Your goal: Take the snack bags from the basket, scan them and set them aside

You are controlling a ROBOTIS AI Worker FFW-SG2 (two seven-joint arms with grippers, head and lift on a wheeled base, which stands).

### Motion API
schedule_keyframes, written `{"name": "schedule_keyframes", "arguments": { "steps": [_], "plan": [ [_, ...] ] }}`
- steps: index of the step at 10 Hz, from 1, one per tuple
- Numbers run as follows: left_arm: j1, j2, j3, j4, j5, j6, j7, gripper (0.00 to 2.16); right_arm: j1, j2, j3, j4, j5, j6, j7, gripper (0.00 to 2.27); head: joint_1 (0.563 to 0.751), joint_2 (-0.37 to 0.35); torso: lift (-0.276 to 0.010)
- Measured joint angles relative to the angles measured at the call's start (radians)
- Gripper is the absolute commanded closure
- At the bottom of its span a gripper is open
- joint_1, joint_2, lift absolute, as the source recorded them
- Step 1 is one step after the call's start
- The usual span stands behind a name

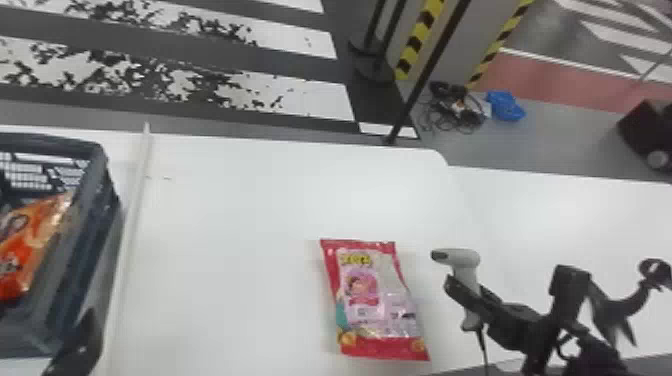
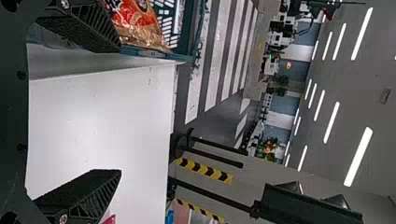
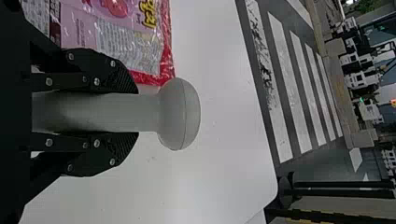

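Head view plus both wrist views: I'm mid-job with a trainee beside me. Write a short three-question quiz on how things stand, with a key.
1. True or false: the orange snack bag lies inside the basket.

2. Fill in the blank: the fingers of the right claw are closed around the handle of the ____.

3. Multiple choice: where is the red-and-pink snack bag?
a) inside the basket
b) on the white table
c) in the left claw

Key: 1 true; 2 handheld scanner; 3 b
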Motion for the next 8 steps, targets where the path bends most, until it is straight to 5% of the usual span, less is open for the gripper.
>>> {"name": "schedule_keyframes", "arguments": {
  "steps": [4, 6, 7, 8],
  "plan": [
    [0.041, -0.048, -0.013, -0.028, -0.062, 0.001, 0.000, 0.07, -0.225, -0.168, 0.065, 0.426, 0.033, -0.185, 0.028, 2.25, 0.695, -0.350, -0.075],
    [0.049, -0.066, -0.034, -0.029, -0.086, 0.000, 0.001, 0.07, -0.275, -0.206, 0.129, 0.554, 0.070, -0.283, 0.028, 2.25, 0.695, -0.350, -0.075],
    [0.051, -0.073, -0.041, -0.029, -0.091, -0.003, 0.001, 0.07, -0.292, -0.216, 0.155, 0.597, 0.084, -0.310, 0.027, 2.17, 0.695, -0.350, -0.075],
    [0.052, -0.079, -0.049, -0.029, -0.100, -0.007, 0.002, 0.07, -0.304, -0.224, 0.172, 0.624, 0.091, -0.317, 0.026, 1.78, 0.695, -0.350, -0.075]
  ]
}}
